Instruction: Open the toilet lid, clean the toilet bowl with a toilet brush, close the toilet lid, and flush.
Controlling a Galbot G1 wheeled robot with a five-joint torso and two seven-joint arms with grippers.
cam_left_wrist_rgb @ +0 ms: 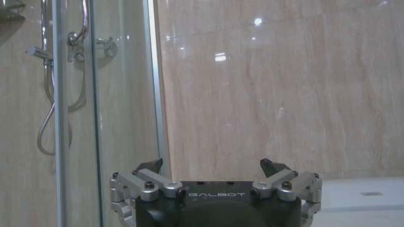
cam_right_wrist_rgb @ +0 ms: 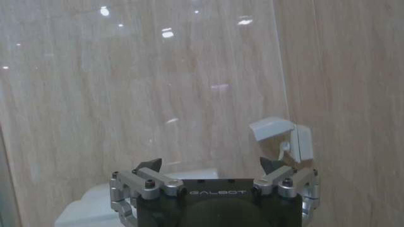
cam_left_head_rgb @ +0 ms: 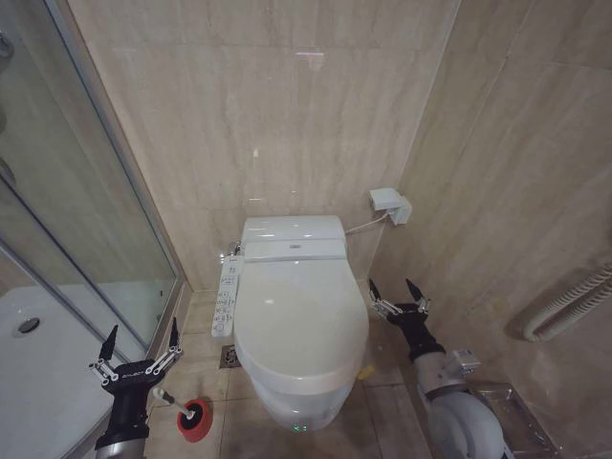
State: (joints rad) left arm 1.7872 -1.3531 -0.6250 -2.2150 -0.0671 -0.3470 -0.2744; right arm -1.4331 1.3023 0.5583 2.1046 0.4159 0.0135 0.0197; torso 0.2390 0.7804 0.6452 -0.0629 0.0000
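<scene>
The toilet lid (cam_left_head_rgb: pixel 298 304) is a glossy white oval lying shut over the toilet, so the toilet bowl is hidden beneath it. The toilet brush (cam_left_head_rgb: pixel 168 399) leans with its thin white handle out of a small red cup (cam_left_head_rgb: pixel 194 420) on the floor to the toilet's left. My left gripper (cam_left_head_rgb: pixel 140 341) hovers open just above and left of the brush, nothing between its fingers. My right gripper (cam_left_head_rgb: pixel 393 292) is open too, held beside the toilet's right flank. In the wrist views each open gripper (cam_left_wrist_rgb: pixel 213 165) (cam_right_wrist_rgb: pixel 213 164) faces the tiled wall.
A glass shower enclosure (cam_left_head_rgb: pixel 86 229) with a white tray (cam_left_head_rgb: pixel 38 363) stands at the left. A control panel (cam_left_head_rgb: pixel 226 298) juts from the toilet's left side. A white wall box (cam_left_head_rgb: pixel 390 205) hangs behind the toilet. A ribbed hose (cam_left_head_rgb: pixel 569 304) runs along the right wall.
</scene>
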